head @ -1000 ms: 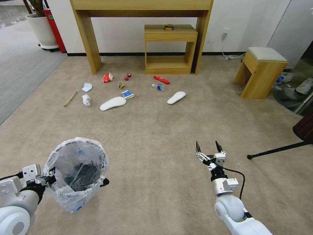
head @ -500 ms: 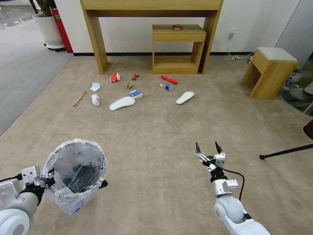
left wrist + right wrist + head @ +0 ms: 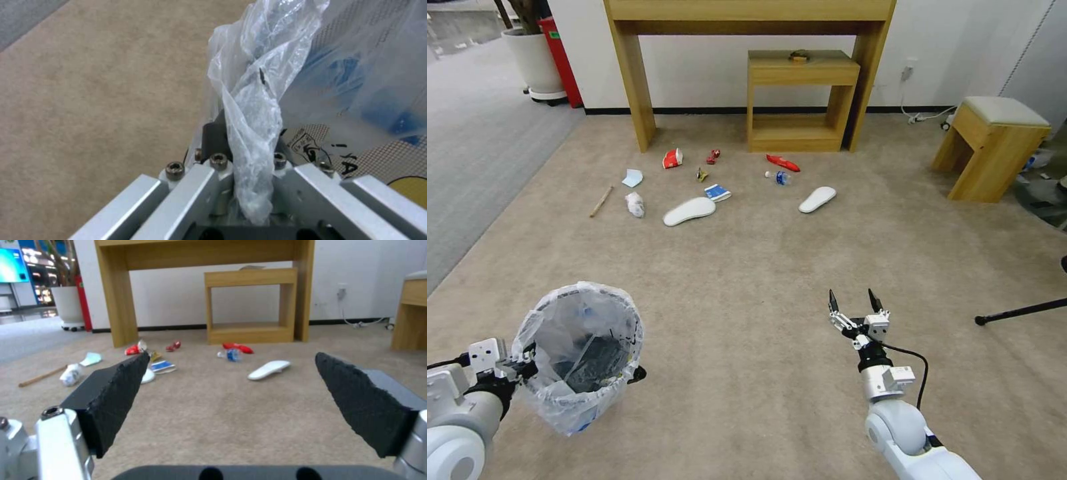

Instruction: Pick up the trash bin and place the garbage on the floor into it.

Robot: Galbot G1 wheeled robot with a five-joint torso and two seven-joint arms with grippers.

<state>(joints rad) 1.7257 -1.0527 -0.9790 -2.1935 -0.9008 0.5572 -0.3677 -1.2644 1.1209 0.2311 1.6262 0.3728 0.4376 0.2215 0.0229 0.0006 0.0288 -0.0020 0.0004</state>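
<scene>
Because the left gripper [image 3: 527,365] is clamped on the bin [image 3: 582,357] at 8 o'clock only by its rim and liner, it could slip before the wide-open, empty right gripper [image 3: 854,308] reaches the garbage [image 3: 690,211] at 12 o'clock.

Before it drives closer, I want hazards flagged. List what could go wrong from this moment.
1. The left claw holds the trash bin by one side of its rim, through the crinkly bag; the plastic might slip and the bin tilt or drop.
2. The garbage lies scattered: the two slippers look too big for the bin.
3. The right claw, open and well above the floor, could snag the carpet if lowered too far.
</scene>
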